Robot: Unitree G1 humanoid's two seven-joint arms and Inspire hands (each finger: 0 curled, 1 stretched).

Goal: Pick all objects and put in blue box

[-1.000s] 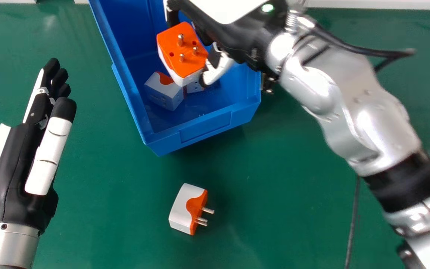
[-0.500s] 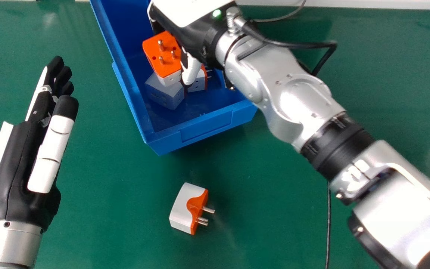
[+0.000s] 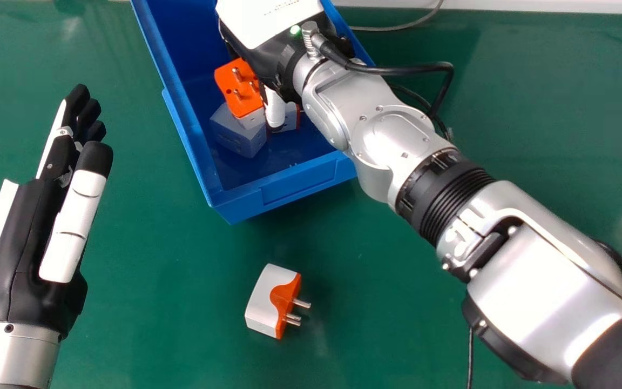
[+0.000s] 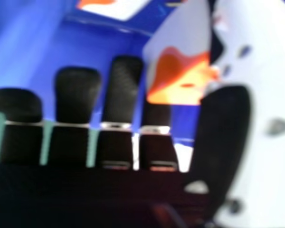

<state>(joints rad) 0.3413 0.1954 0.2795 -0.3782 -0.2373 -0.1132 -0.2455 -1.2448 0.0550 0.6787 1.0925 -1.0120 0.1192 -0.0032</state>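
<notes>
In the head view, my right hand [image 3: 275, 108] is inside the blue box [image 3: 284, 186], its thumb and fingers pinching an orange-and-white plug adapter [image 3: 237, 89] with its pins facing up. That adapter overlaps a white adapter [image 3: 238, 135] on the box floor; another [image 3: 290, 118] is partly hidden behind my thumb. A white-and-orange adapter [image 3: 270, 302] lies on the table in front of the box, pins toward the right. My left hand [image 3: 25, 243] is open at the left. In the right hand view, the held adapter [image 4: 175, 78] sits between my hand's fingers [image 4: 123, 90] and thumb.
The green table [image 3: 154, 302] surrounds the box. A black cable [image 3: 408, 70] loops beside my right wrist, and a thin cable [image 3: 470, 356] runs near the bottom edge. A pale ledge [image 3: 505, 5] borders the table's far side.
My right hand and forearm have swung left, bringing the held adapter left and slightly toward the near side, over the white adapter. The left hand has barely moved.
</notes>
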